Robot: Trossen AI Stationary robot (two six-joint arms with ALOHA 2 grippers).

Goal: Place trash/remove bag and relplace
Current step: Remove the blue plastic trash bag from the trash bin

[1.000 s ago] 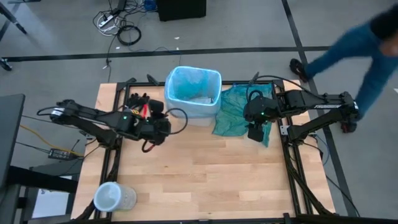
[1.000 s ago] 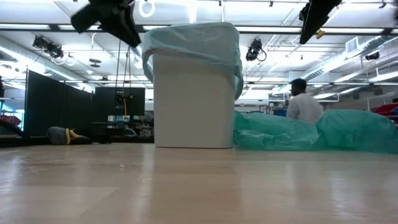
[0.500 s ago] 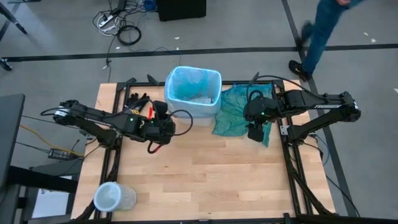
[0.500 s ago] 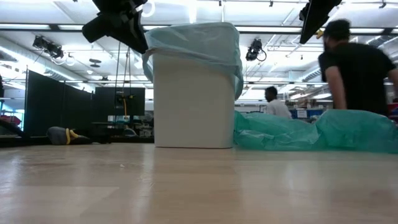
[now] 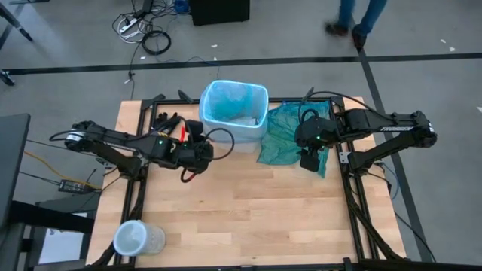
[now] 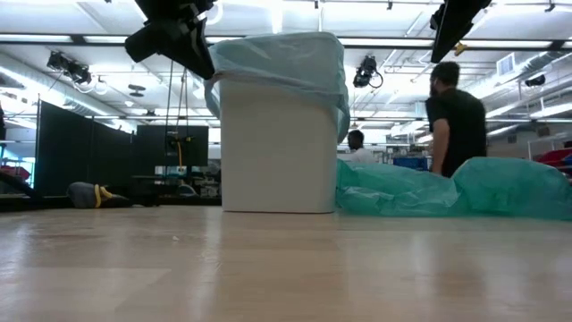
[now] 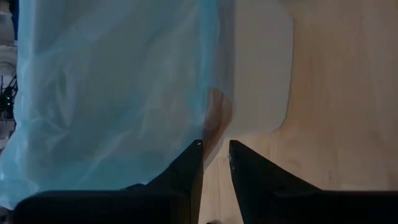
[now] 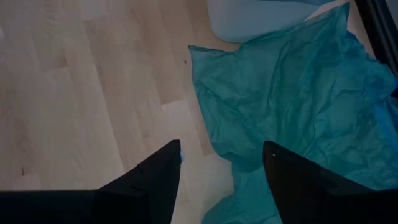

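Observation:
A white bin (image 5: 235, 132) stands at the table's far middle, lined with the light blue bag (image 5: 232, 102), whose rim is folded over the bin's top (image 6: 277, 55). Something pale lies on the bag's floor (image 5: 242, 119); I cannot tell whether it is trash. My left gripper (image 7: 216, 155) hovers off the bin's left near corner, fingers a narrow gap apart and empty, pointing at the bag's overhang (image 7: 124, 99). My right gripper (image 8: 222, 149) hangs open over the near edge of a teal-green bag (image 8: 292, 106) lying flat on the table right of the bin.
A clear lidded jar (image 5: 135, 239) lies at the near left corner. Black gloves (image 5: 167, 120) lie left of the bin. Bare wood (image 5: 248, 203) fills the table's near half. People stand and walk beyond the far edge (image 6: 456, 107).
My left gripper has edged toward the bin, to the table's right, its finger gap unchanged. My right arm has kept still. A person has walked across the floor behind the table.

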